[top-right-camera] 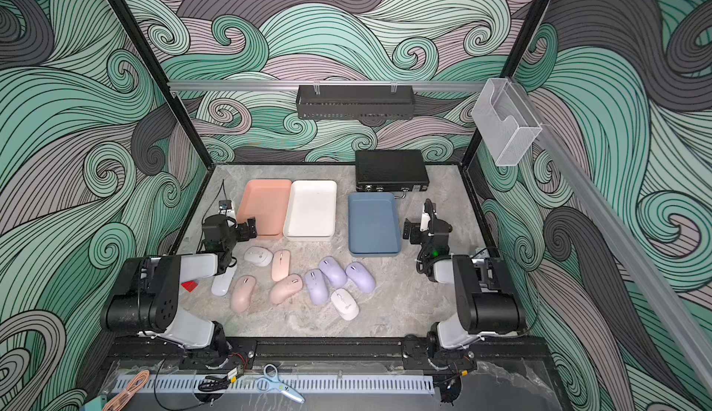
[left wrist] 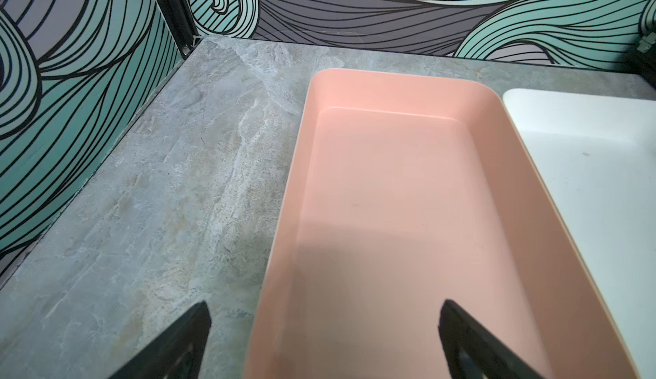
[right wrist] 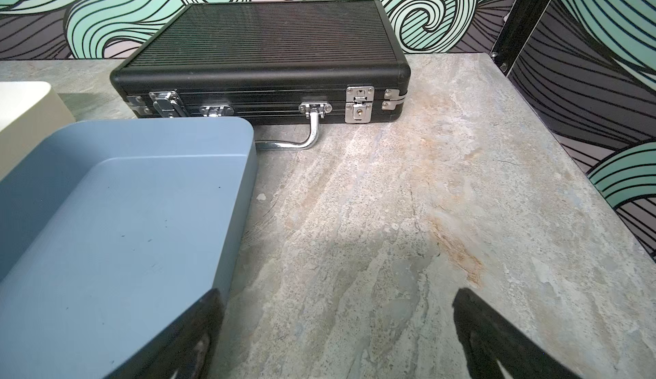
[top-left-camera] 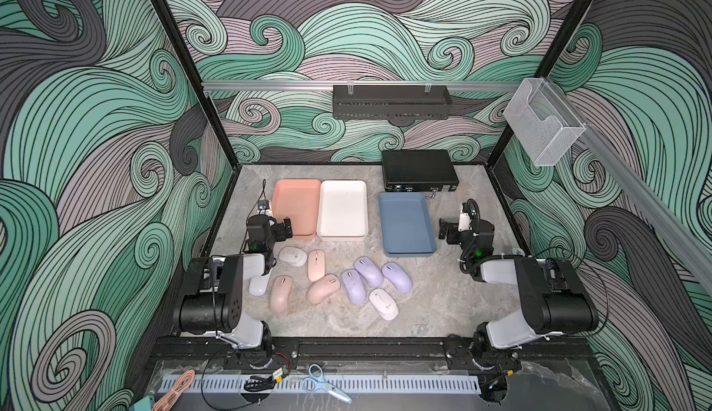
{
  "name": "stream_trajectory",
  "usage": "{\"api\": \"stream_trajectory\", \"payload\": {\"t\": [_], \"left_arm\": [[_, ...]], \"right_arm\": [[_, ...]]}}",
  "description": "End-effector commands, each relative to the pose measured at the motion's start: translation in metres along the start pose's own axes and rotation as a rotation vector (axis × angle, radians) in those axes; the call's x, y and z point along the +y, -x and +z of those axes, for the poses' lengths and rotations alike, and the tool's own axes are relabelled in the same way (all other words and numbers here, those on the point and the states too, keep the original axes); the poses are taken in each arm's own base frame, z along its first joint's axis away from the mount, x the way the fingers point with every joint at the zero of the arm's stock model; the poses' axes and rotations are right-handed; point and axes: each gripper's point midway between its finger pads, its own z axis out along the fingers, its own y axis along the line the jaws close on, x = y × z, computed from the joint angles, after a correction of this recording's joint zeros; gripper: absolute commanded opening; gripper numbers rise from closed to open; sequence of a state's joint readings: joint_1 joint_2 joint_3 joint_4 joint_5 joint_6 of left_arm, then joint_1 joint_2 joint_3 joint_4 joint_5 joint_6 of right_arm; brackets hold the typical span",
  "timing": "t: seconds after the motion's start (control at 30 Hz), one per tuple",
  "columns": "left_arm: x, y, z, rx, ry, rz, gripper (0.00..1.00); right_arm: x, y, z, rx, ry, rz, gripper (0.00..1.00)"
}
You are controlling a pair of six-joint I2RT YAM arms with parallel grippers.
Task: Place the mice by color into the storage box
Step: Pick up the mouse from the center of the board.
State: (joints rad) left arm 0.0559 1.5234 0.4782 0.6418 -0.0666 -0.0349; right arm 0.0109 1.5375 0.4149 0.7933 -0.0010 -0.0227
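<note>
Black case (right wrist: 262, 57) behind blue tray (right wrist: 106, 217) (closed)

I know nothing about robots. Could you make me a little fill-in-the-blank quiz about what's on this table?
1. The salmon-pink plastic tray, the white plastic tray and the blue plastic tray, all rectangular, are each ___.
2. The middle tray of the row is ___.
3. The black ribbed hard case lies just behind the ___ tray.
4. The left end effector and the right end effector both have their jaws ___.

Missing words: empty; white; blue; open.
</note>
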Motion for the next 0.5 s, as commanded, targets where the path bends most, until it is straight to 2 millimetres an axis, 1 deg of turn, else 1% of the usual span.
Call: {"api": "stream_trajectory", "payload": {"t": [0.0, 0.47], "left_arm": [[-0.002, 0.0023, 0.0016, 0.003, -0.012, -0.004, 0.99], [-0.0019, 0.0023, 0.0014, 0.002, -0.011, -0.005, 0.99]], "right_arm": [[-0.0008, 0.0069, -0.0004, -0.022, 0.003, -0.009, 1.0], [0.0, 0.0071, -0.0006, -0.022, 0.001, -0.014, 1.0]]}}
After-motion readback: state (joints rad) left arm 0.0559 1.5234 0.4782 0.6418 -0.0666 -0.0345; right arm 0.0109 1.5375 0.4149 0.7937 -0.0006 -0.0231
